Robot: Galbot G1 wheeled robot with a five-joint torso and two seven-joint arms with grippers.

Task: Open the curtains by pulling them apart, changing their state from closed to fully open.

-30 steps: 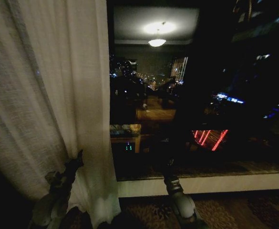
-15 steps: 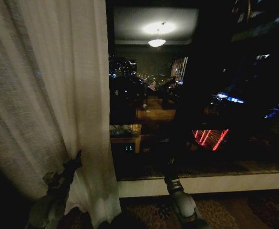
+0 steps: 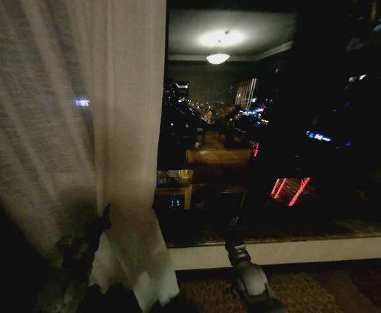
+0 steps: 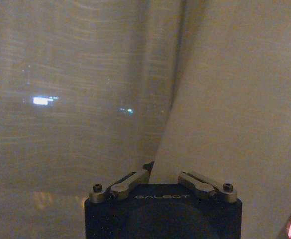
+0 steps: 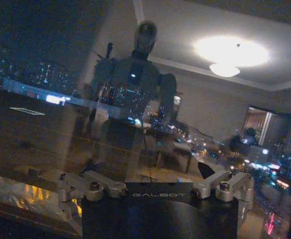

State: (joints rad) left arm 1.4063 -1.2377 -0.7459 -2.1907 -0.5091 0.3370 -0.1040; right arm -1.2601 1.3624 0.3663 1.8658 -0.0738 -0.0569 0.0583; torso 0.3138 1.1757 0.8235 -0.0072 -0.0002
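Observation:
One sheer cream-white panel of the curtains [image 3: 60,130] hangs at the left of the head view, its inner edge beside the dark window. My left gripper [image 3: 103,218] is low against that panel and looks shut on a fold of it. In the left wrist view the fold of the curtains [image 4: 225,99] runs down into my left gripper [image 4: 162,174]. My right gripper [image 3: 232,225] is held low in front of the window sill, open and touching nothing. The right wrist view looks past my right gripper [image 5: 165,174] at the glass.
The bare window glass [image 3: 275,130] is dark, with city lights and a reflected ceiling lamp. A pale sill [image 3: 294,251] runs below it, above patterned carpet [image 3: 320,287]. My own reflection [image 5: 135,74] shows in the glass.
The head picture has hardly shifted, but the curtain has moved. The curtain's inner edge and hem now reach farther right. Both grippers keep their places in the picture.

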